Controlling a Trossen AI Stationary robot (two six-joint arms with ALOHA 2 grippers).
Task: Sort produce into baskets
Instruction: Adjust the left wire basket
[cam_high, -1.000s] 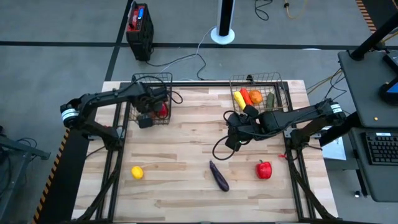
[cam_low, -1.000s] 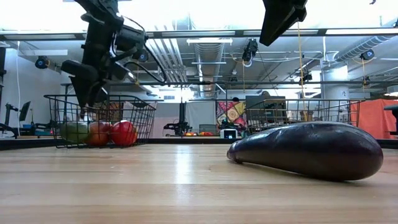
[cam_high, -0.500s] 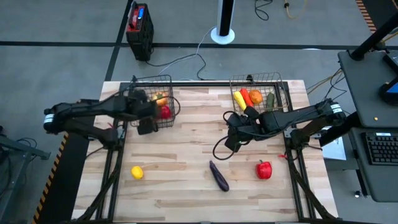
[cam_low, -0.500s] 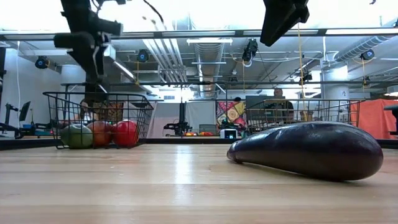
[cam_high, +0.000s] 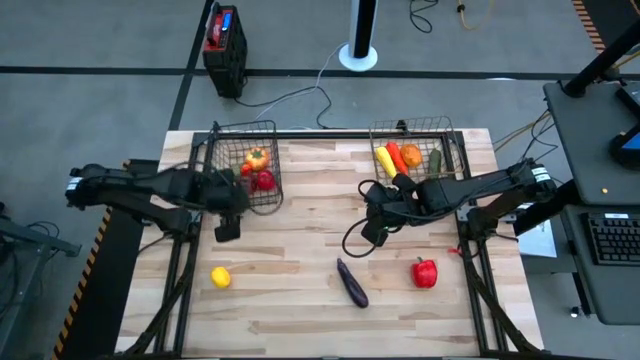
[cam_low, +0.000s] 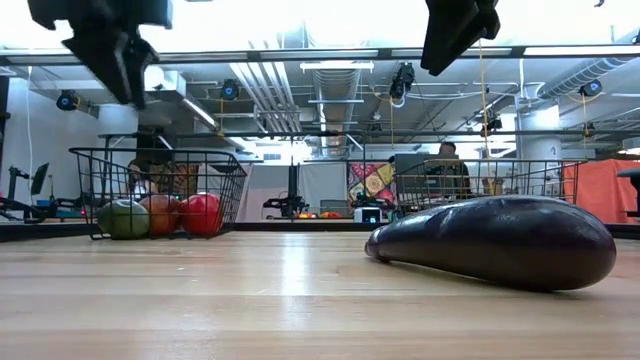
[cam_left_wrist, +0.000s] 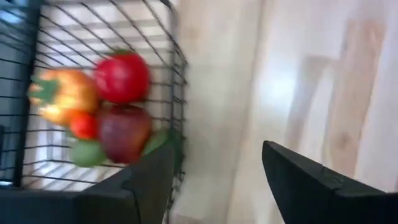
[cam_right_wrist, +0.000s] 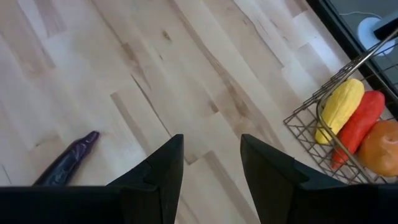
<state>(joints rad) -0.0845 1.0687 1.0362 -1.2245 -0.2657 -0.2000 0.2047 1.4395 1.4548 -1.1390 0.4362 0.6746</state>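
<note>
Here the left gripper (cam_high: 226, 229) hangs over bare wood just in front of the left basket (cam_high: 226, 140), its fingers (cam_left_wrist: 311, 180) spread apart with nothing between them; the wrist view shows that basket's corner close by, holding two red apples (cam_left_wrist: 122, 76), a yellow-orange pepper (cam_left_wrist: 65, 95) and something green low down (too blurred to name with any confidence); from the low view the same pile sits against the basket's near wire wall. The right gripper (cam_high: 372, 232) hovers over the middle of the table (cam_high: 300, 250), its fingers (cam_right_wrist: 155, 171) also parted and empty; beyond them lie the purple eggplant (cam_right_wrist: 67, 159) on the boards and the right basket (cam_high: 452, 135), with a yellow piece (cam_right_wrist: 338, 107), a red chilli (cam_right_wrist: 359, 121) and an orange (cam_right_wrist: 380, 147) inside. Three pieces rest loose on the table: a lemon (cam_high: 220, 277) near the front left, well apart from either gripper; the eggplant at front centre; a red pepper (cam_high: 425, 272) to the front right. A black-and-red box (cam_high: 223, 38) stands on the floor beyond the table.
</note>
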